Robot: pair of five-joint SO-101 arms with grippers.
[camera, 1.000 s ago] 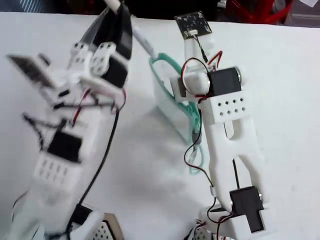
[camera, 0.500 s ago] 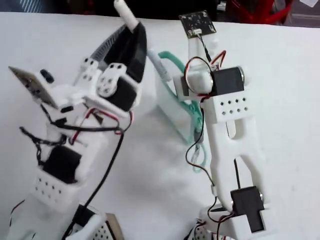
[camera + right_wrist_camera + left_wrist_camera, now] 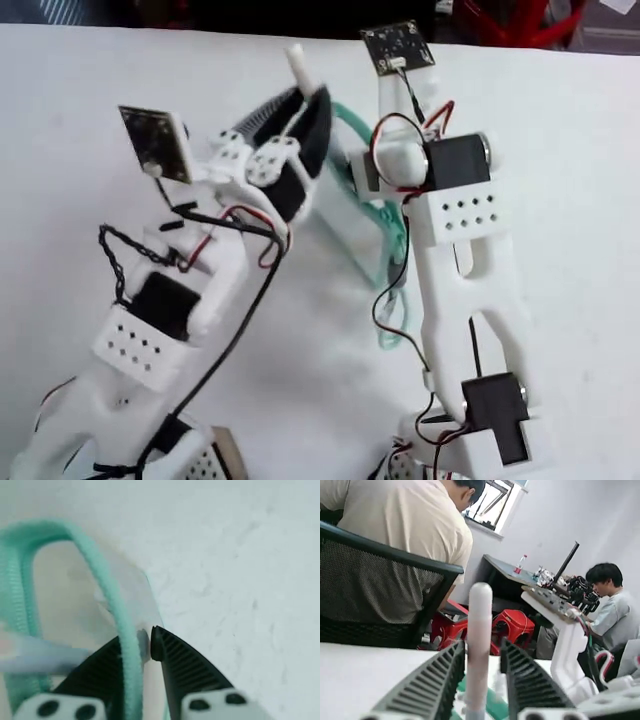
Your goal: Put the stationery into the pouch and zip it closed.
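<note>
Here, the lower end of the pen (image 3: 479, 645) sticks out past the jaws of the left gripper (image 3: 308, 95), clamped partway along it; it stands nearly upright over the open pouch (image 3: 345, 225) on the table (image 3: 560, 150). The pouch contents are too blurred to tell. The right gripper (image 3: 139, 637) pinches its green zip rim, jaws closed.

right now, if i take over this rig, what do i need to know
Grippers: left gripper is shut on the pen, held upright at the mouth of the pouch. The right gripper is shut on the zipper rim, holding the pouch open on the table.
Done: pen gripped and at the opening; how far in, cannot tell.
Left: drop the pen in, release it, then zip the pouch closed.
</note>
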